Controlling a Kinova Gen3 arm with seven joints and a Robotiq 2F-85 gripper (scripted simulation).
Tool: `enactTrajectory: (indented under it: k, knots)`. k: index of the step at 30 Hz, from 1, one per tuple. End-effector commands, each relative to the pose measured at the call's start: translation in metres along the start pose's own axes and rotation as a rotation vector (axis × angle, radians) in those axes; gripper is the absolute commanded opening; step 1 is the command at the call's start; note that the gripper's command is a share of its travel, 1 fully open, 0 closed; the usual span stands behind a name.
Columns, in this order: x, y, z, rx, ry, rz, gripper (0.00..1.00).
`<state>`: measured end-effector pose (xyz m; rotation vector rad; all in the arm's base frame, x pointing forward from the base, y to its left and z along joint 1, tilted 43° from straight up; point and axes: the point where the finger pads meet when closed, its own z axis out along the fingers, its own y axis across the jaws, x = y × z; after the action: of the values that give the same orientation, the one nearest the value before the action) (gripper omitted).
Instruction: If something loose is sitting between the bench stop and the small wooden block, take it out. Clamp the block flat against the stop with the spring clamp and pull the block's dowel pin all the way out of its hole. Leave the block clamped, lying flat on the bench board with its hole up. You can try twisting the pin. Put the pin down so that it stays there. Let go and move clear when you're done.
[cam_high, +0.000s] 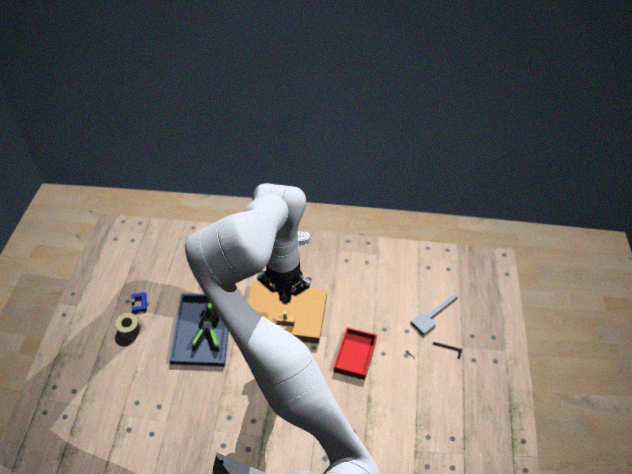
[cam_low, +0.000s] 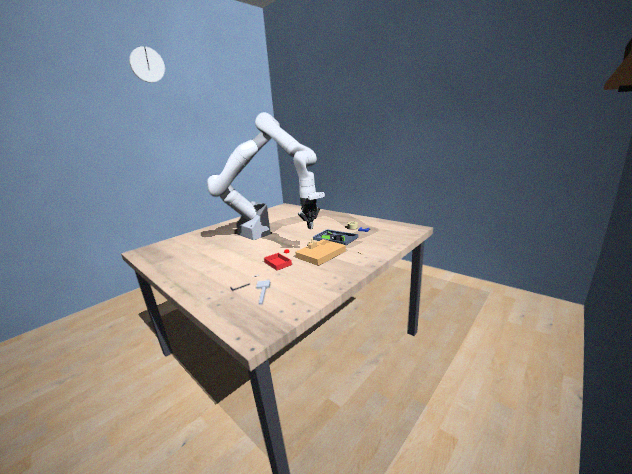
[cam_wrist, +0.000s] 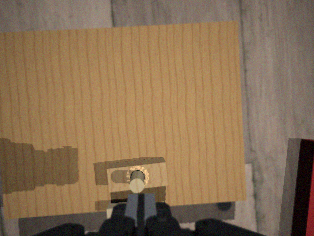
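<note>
gripper (cam_high: 285, 298) (cam_low: 310, 226) (cam_wrist: 141, 212): closed, nothing held, above the small block; step in hand, by judgement: checking the gap at the stop before clamping; best done by opening well above the pin, lifting out anything loose, then fetching the clamp (cam_high: 213, 338) (cam_low: 326, 237) from the dark tray (cam_high: 196, 363) (cam_low: 352, 239); the pin would be an easy thing to knock on the way down; whether anything loose sits in the gap, cannot tell;
block (cam_wrist: 156, 172): small, pale wood, near one long edge of the bench board (cam_high: 310, 308) (cam_low: 322, 252) (cam_wrist: 125, 100); no clamp on it;
pin (cam_wrist: 137, 185): round, pale-topped, standing up from the block, a ragged light ring about its foot.
</note>
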<state>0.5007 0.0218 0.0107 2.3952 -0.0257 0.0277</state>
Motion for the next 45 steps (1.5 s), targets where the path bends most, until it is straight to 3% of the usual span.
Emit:
enactTrajectory:
  k: [1,28,45]
  knots:
    - [0.0004,-0.0001,-0.0009,0.001,0.001,0.01,0.1]
    - [-0.0014,0.0029,0.0012,-0.005,-0.008,0.165,0.1]
    - [-0.0031,0.0059,0.003,-0.013,-0.015,0.333,0.1]
